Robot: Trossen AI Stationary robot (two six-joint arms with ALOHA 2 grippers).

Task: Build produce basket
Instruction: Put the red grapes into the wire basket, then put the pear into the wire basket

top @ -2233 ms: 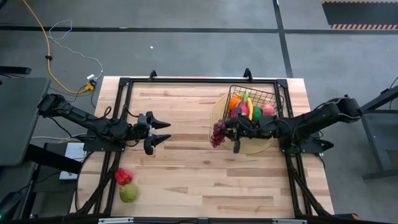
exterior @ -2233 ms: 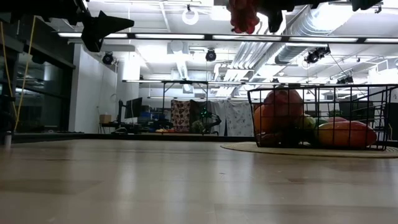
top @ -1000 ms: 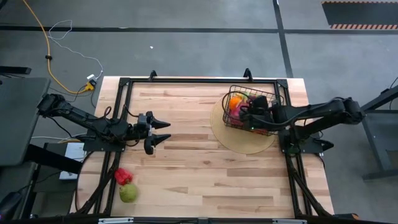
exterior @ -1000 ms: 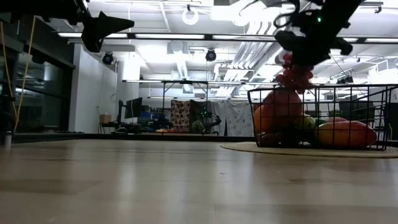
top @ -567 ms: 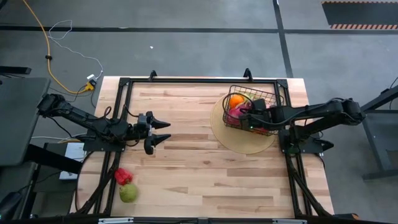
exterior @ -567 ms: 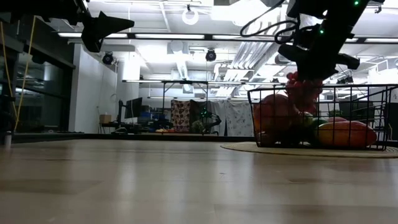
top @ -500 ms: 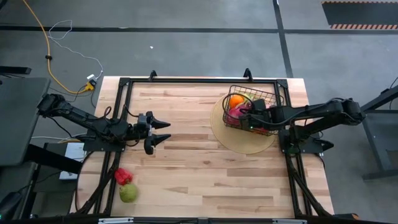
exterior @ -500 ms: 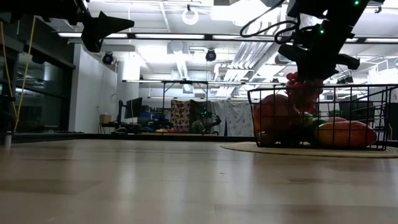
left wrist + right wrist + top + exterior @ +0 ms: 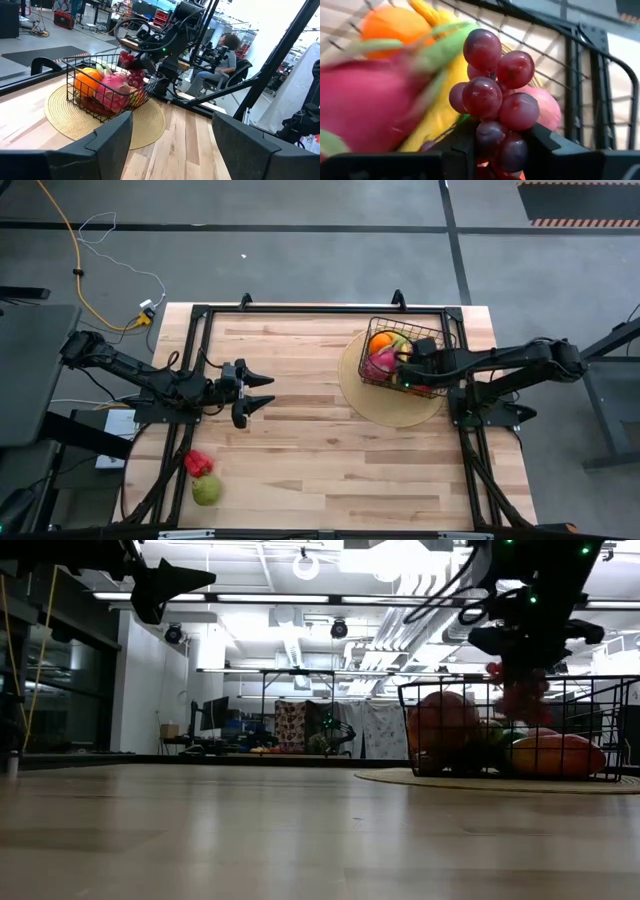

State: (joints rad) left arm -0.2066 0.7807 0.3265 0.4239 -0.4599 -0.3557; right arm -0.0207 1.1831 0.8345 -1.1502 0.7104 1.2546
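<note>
the right gripper, clamping the purple toy grape bunch, is now hanging over the small black wire-grid basket at the table's far right, having carried it in; release is looking close. the left gripper is waiting wide open at mid-left.

The right arm reached across from the table's right side, its gripper closed around grapes; the left gripper hovered at the left, fingers spread apart.

Bright overhead light, blurred close-up fruit
</note>
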